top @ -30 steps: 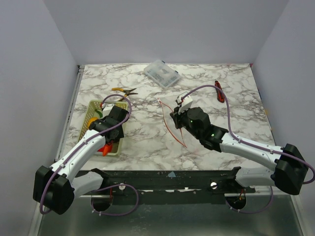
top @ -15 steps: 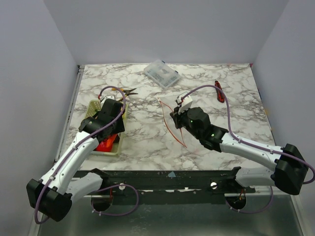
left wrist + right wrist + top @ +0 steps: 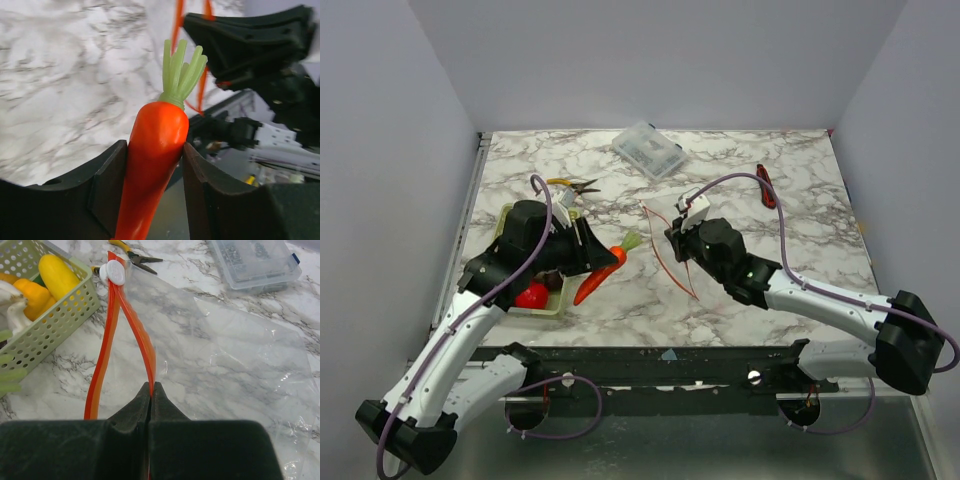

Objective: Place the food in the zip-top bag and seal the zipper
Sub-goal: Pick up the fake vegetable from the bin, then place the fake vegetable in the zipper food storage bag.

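A white marble tabletop (image 3: 620, 300) seen from above. At its left stands a pale green mesh basket (image 3: 507, 216) with a red tomato (image 3: 531, 295) in its near end; the right wrist view shows a yellow lemon (image 3: 57, 274), an orange (image 3: 31, 294) and white garlic (image 3: 12, 312) in it too. Just right of the basket, the left jaws are clamped on the body of an orange carrot (image 3: 598, 275); it is out of the basket, and its green top (image 3: 180, 75) sticks out free towards the bag. In the middle is the clear zip-top bag (image 3: 225, 355), held up off the tabletop by the right jaws, mouth towards the basket. Its red-orange zipper (image 3: 105, 355) is parted into a narrow V that meets at a white slider (image 3: 116, 272). The right jaws are pinched tight on one zipper strip. Behind the basket lie yellow-handled pliers (image 3: 572, 184); a clear lidded box (image 3: 648, 150) sits by the far edge; a dark-red utility knife (image 3: 765, 186) lies far right.
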`<state>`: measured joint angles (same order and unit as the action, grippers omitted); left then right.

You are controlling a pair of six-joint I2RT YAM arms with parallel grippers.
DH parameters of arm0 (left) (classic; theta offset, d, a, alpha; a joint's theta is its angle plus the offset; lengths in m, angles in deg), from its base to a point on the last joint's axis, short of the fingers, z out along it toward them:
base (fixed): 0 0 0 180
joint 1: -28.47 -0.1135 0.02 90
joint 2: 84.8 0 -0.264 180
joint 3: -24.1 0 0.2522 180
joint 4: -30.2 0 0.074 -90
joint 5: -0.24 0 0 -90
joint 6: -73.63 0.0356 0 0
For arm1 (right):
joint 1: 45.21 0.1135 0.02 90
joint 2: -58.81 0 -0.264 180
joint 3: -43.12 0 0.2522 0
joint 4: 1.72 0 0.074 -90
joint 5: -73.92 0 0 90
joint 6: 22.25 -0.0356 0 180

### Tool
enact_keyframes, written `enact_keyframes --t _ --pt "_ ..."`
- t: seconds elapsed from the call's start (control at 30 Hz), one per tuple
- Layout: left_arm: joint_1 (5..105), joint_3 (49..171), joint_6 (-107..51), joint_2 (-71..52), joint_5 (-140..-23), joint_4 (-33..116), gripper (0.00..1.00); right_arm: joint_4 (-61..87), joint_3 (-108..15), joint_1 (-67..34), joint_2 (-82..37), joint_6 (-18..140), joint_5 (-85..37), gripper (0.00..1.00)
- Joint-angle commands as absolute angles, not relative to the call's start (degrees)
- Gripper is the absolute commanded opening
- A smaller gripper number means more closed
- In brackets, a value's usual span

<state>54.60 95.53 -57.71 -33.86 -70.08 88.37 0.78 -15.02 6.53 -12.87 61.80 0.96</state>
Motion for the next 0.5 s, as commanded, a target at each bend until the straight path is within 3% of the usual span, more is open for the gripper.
enact_keyframes --t 0.0,0.2,0.47 --pt "56.5 90.7 -69.9 -36.8 -56.2 73.4 0.0 -2.0 -14.0 6.4 -12.9 61.7 1.8 0.0" --pt "61.1 91.1 -75.0 -30.4 -55.1 66.2 0.0 -3.2 -13.3 6.4 -12.2 61.9 0.6 0.0" --pt "63.6 91.4 -80.5 -24.1 -61.8 68.0 0.0 -6.3 -10.9 6.4 -9.3 60.7 1.6 0.0"
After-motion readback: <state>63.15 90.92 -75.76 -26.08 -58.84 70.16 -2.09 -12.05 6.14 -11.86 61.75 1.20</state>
